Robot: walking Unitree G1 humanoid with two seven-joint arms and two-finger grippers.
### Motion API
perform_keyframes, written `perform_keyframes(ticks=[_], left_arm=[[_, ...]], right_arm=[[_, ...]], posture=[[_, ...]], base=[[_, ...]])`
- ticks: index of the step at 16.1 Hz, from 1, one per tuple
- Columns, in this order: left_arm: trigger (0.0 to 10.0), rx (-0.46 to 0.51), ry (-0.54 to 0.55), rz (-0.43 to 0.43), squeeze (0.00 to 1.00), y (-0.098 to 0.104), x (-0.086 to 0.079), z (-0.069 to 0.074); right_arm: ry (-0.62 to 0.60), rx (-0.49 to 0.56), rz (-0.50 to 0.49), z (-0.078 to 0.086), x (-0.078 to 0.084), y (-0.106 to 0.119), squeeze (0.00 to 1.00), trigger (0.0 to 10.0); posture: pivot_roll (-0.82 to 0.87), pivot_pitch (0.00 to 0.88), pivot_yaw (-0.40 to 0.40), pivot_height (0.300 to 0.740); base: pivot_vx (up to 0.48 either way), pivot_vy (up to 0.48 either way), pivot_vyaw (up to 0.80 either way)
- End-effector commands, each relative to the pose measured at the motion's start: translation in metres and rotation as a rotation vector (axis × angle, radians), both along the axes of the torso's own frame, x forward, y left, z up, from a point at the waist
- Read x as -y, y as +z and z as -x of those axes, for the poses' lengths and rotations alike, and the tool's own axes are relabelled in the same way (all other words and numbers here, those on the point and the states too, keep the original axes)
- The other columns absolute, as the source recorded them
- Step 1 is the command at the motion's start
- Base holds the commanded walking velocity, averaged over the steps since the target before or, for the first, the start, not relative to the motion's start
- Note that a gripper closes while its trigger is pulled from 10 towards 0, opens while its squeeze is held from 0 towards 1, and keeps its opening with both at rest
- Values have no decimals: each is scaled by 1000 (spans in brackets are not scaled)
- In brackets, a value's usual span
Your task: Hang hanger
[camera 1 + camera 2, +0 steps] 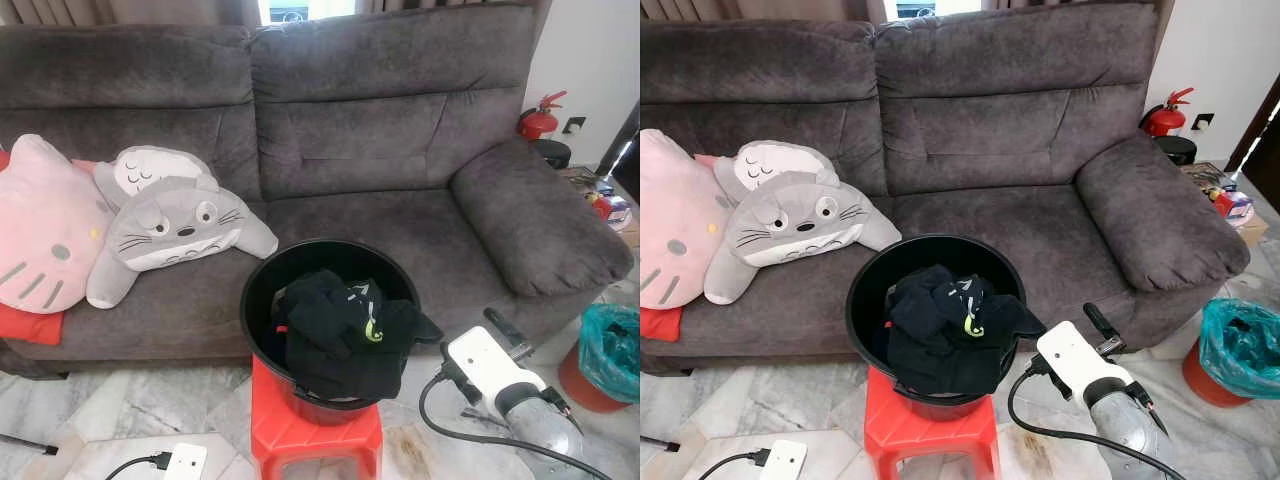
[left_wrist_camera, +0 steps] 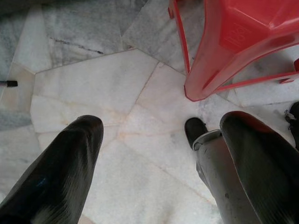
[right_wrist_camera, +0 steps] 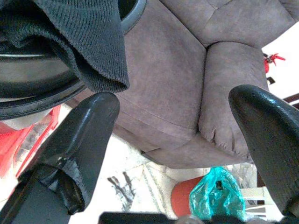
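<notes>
Head views: black bucket (image 1: 262, 290) sits on a red stool (image 1: 315, 437) in front of the grey sofa (image 1: 380, 120), stuffed with black clothes (image 1: 345, 335). No hanger to be made out — if one is in there, it's buried under the fabric. Right claw (image 1: 1122, 368) is raised just beside the bucket's rim, on its right, fingers pointing toward the sofa. Its spread is hard to read from here. Two plush cushions (image 1: 165, 220) lie on the seat, well to the claw's left.

Left wrist view: left claw (image 2: 161, 154) hangs low over the marble floor (image 2: 93, 93), fingers wide apart, nothing between them. A stool leg is just ahead of it.

Right wrist view: right claw (image 3: 175, 126) wide open and empty. A ribbed black cuff (image 3: 93, 51) droops over the bucket rim, right above one fingertip (image 3: 100, 109), close to touching.

Handling, my read: the clothes are soft, light and will drape and snag — a loose pinch drags the whole pile. A hanger would be stiff and light, likely slick. Grip it at the neck under the hook, not on the cloth.
</notes>
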State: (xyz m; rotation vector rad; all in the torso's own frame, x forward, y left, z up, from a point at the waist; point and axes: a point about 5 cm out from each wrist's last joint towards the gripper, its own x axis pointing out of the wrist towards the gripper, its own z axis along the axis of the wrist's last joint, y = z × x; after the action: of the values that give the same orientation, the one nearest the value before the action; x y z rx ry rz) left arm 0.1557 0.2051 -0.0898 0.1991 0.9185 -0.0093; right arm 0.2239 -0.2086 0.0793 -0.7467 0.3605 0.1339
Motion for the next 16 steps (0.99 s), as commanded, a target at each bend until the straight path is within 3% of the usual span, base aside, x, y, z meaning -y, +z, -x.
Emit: perform_keyframes(ticks=[1, 16], left_arm=[[10000, -26, 11, -12, 0, -2, -4, 5], [10000, -35, 13, -16, 0, -3, -6, 9]], right_arm=[[-5, -3, 11, -1, 2, -1, 0, 10000], [1, 35, 41, -10, 5, 4, 0, 10000]], posture=[[-212, 0, 33, 740], [-212, 0, 30, 740]], base=[[0, 0, 0], [0, 0, 0]])
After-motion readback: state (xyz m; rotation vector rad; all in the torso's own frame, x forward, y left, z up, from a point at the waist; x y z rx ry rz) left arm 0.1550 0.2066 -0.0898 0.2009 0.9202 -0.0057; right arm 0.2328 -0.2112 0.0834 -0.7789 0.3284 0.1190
